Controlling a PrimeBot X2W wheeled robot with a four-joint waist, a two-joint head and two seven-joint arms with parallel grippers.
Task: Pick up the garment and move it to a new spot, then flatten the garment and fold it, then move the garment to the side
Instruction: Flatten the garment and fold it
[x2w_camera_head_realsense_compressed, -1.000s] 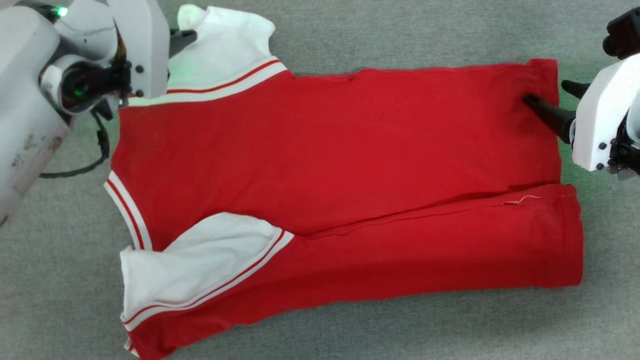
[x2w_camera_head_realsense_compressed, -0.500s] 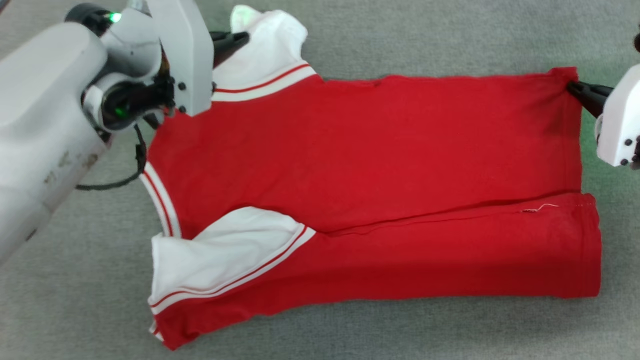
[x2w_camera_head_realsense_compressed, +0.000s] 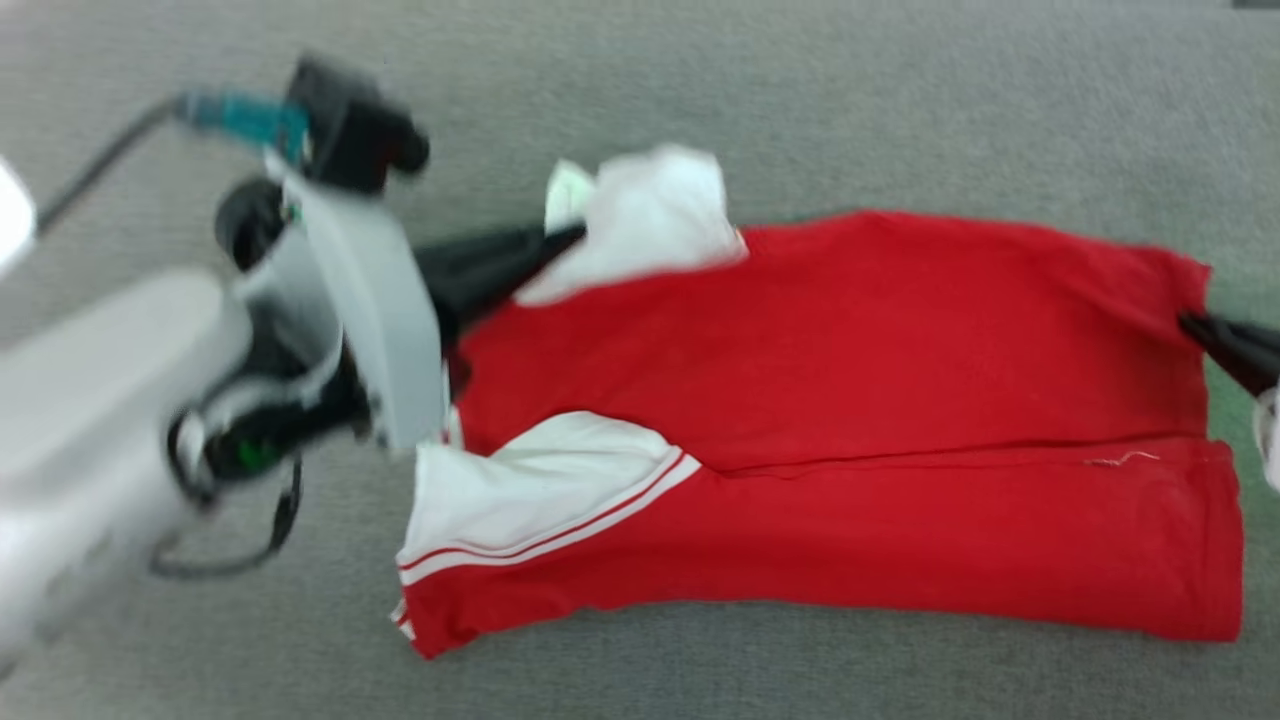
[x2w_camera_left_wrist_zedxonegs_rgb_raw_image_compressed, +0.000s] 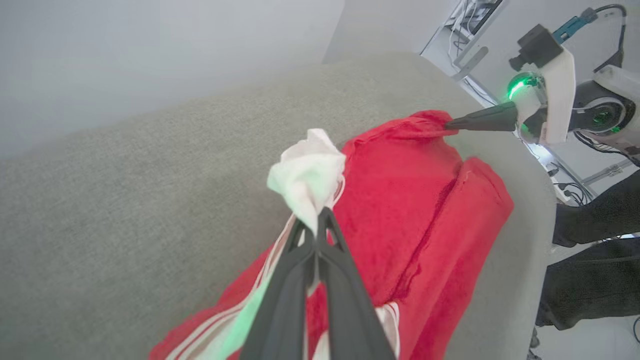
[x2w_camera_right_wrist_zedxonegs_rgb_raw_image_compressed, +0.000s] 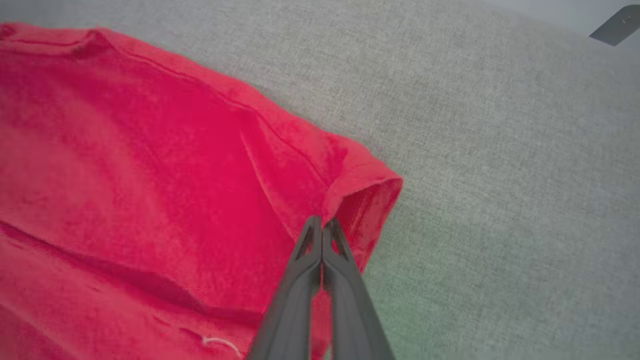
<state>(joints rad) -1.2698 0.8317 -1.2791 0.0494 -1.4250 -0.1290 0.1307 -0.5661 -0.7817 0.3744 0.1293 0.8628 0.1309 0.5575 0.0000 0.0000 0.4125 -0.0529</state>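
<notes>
The garment (x2w_camera_head_realsense_compressed: 850, 380), a red jersey with white sleeves and striped trim, lies lengthwise on the grey cloth surface, its near long edge folded over. My left gripper (x2w_camera_head_realsense_compressed: 575, 235) is shut on the far white sleeve (x2w_camera_head_realsense_compressed: 650, 215), which bunches up above the fingertips in the left wrist view (x2w_camera_left_wrist_zedxonegs_rgb_raw_image_compressed: 320, 212). My right gripper (x2w_camera_head_realsense_compressed: 1190, 322) is shut on the far hem corner (x2w_camera_right_wrist_zedxonegs_rgb_raw_image_compressed: 350, 200) at the jersey's right end, and that corner is lifted. The right gripper (x2w_camera_left_wrist_zedxonegs_rgb_raw_image_compressed: 447, 125) also shows in the left wrist view, pinching the hem.
Grey fabric surface (x2w_camera_head_realsense_compressed: 900, 100) spreads around the garment, with room beyond and in front. Its rounded edge (x2w_camera_left_wrist_zedxonegs_rgb_raw_image_compressed: 530, 165) drops off at the right of the left wrist view. A person's dark-clothed legs (x2w_camera_left_wrist_zedxonegs_rgb_raw_image_compressed: 595, 250) stand past that edge, near cables and equipment.
The right gripper has closed on the far hem corner. Both grippers now lift the garment's far edge toward the near side. The head camera has shifted, so the whole picture sits differently.
</notes>
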